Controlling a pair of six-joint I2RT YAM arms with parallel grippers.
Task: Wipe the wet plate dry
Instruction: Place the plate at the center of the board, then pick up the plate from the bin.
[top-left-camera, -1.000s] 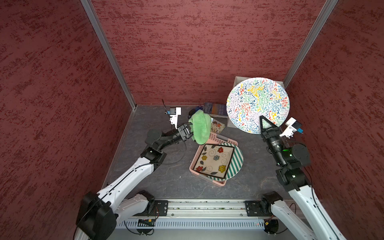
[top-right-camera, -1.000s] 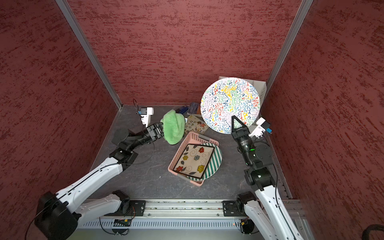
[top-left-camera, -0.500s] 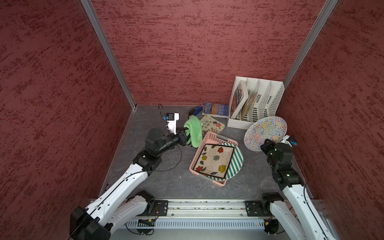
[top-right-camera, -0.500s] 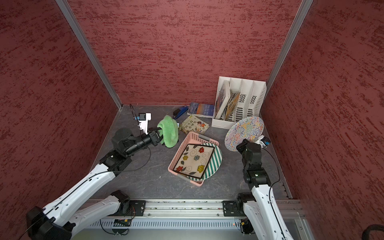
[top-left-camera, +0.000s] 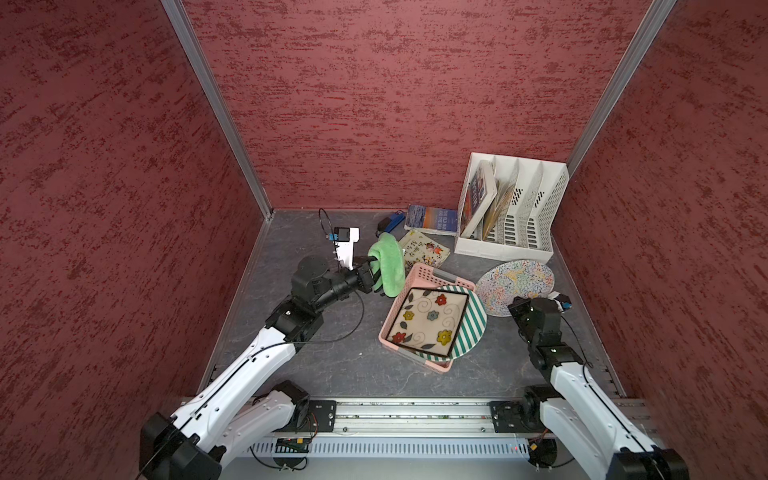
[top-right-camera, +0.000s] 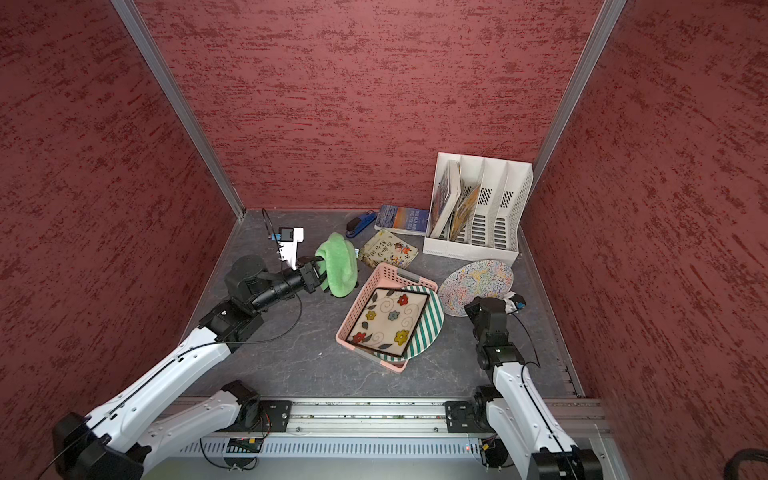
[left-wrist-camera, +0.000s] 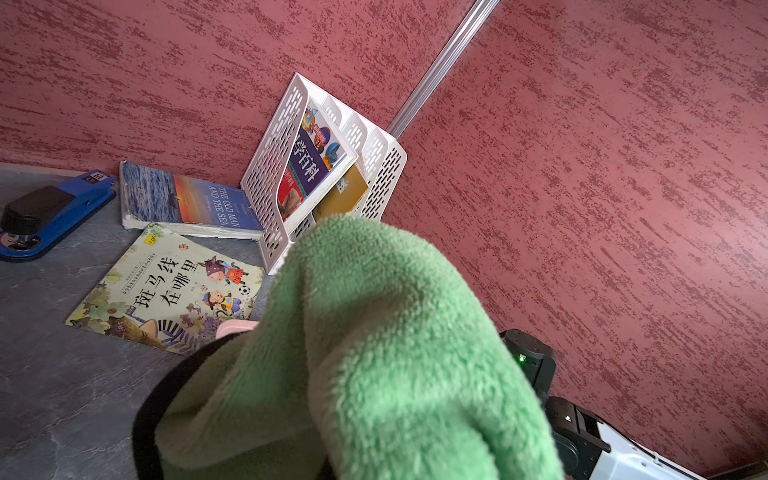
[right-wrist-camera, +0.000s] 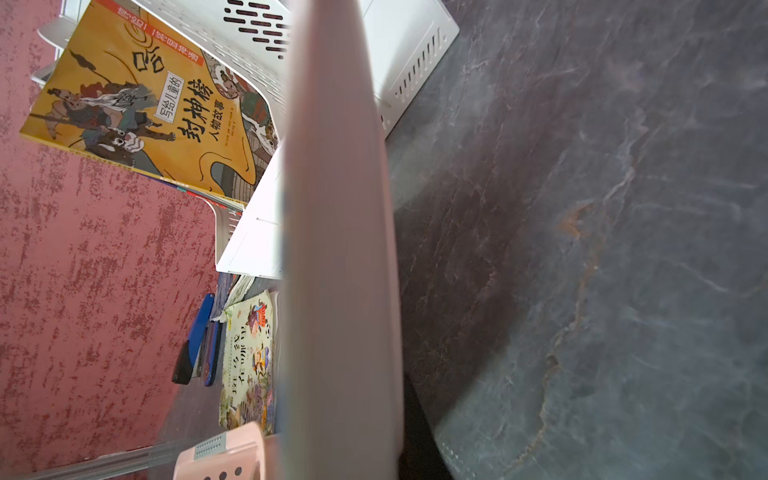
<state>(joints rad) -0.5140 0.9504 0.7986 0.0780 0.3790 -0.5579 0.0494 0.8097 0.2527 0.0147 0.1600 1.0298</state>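
Item 1, left gripper (top-left-camera: 376, 277): reaches out level above the dark grey table (top-left-camera: 332, 365), left of centre; jaws pressed together, pinching the green cloth (top-left-camera: 390, 266). The cloth hangs in a bunched fold off the jaws, just beside the far left corner of item 5. It fills the lower middle of the left wrist view (left-wrist-camera: 374, 353)

Item 2, blue stapler (top-left-camera: 390, 222): flat on the table near the back wall, behind the cloth

Item 3, paperback with sea-and-sunset cover (top-left-camera: 432, 218): flat against the back wall, between the stapler and item 6

Item 4, children's picture book (top-left-camera: 426, 248): flat, in front of the paperback, its near corner touching item 5

Item 5, pink basket (top-left-camera: 432, 274): centre of the table, set at an angle. Holds a square floral plate (top-left-camera: 428, 322) lying on a green-striped round plate (top-left-camera: 474, 324), whose edge overhangs the basket's right side

Item 6, white file organiser (top-left-camera: 519, 216): back right corner, upright; books lean in its leftmost compartments

Item 7, speckled multicoloured plate (top-left-camera: 515, 282): the task's plate; low by the table in front of the organiser, between the basket and the right wall. Seen edge-on in the right wrist view (right-wrist-camera: 340, 249); whether it rests flat cannot be told

Item 8, right gripper (top-left-camera: 517, 307): at the plate's near rim, mostly hidden under its own wrist in both top views. One dark finger (right-wrist-camera: 415, 436) shows beside the rim; the jaws clamp the plate
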